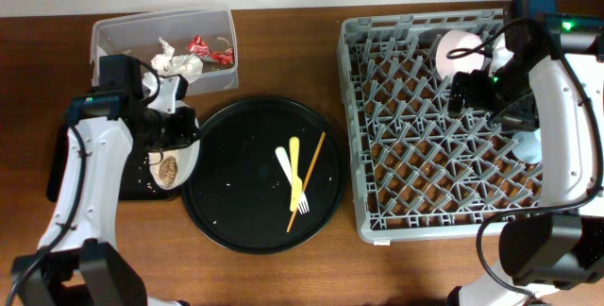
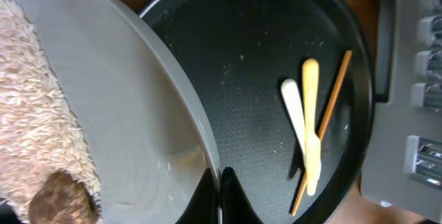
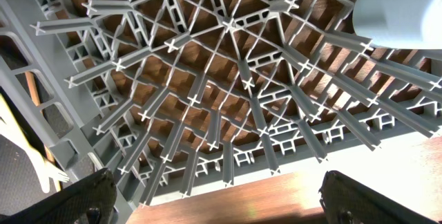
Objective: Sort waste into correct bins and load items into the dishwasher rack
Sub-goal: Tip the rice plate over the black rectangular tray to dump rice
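Observation:
My left gripper [image 2: 221, 182] is shut on the rim of the white plate [image 2: 131, 113], held tilted over the shallow black tray [image 1: 58, 178]. The plate [image 1: 186, 162] carries a heap of rice grains [image 2: 34, 106] and a brown lump [image 2: 59, 200]. The clear tub [image 1: 113, 32] holds the napkin [image 1: 165, 60] and red-and-white wrappers [image 1: 209, 49]. A yellow utensil [image 1: 294, 169], a paler one [image 1: 285, 161] and an orange chopstick [image 1: 308, 178] lie on the round black tray [image 1: 236, 155]. My right gripper [image 3: 228, 203] is open and empty above the grey rack [image 1: 425, 164].
In the rack are a pink bowl [image 1: 460, 49] and a light blue cup [image 1: 528, 145], which also shows in the right wrist view [image 3: 407, 10]. Scattered grains lie on the round tray. Brown table wood surrounds everything.

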You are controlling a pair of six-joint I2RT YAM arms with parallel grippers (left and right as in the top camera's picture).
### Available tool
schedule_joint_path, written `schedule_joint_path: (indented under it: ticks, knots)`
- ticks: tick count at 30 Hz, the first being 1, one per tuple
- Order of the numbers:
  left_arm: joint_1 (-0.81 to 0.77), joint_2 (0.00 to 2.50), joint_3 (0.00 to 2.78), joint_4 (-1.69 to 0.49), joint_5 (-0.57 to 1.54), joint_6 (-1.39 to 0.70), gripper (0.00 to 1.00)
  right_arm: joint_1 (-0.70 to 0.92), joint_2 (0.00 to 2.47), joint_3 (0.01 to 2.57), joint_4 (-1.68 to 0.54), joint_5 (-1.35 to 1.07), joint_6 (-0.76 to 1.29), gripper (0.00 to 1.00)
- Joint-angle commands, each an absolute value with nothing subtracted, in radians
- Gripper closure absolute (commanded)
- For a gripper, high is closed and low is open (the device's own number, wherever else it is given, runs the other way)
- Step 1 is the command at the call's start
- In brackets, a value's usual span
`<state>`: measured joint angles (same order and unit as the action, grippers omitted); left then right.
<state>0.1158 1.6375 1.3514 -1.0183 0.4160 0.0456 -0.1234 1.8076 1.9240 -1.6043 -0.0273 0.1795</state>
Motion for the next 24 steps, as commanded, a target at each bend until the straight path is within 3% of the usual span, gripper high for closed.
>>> schedule_joint_path:
  ticks: [1,12,18,24]
  knots:
    - [0.171,1.603,1.372,-1.004,0.548,0.062,1.00,-0.125,1.809,1.922,-1.610,-0.015,0.173,0.02]
    - [0.387,1.603,1.372,-1.015,0.858,0.136,1.00,-0.125,1.809,1.922,-1.617,-0.015,0.173,0.02]
    - [0.405,1.597,1.372,-1.024,0.813,0.150,1.00,-0.125,1.809,1.922,-1.621,-0.014,0.173,0.02]
    - [0.527,1.598,1.372,-1.045,1.142,0.174,1.00,-0.125,1.809,1.922,-1.624,-0.011,0.173,0.02]
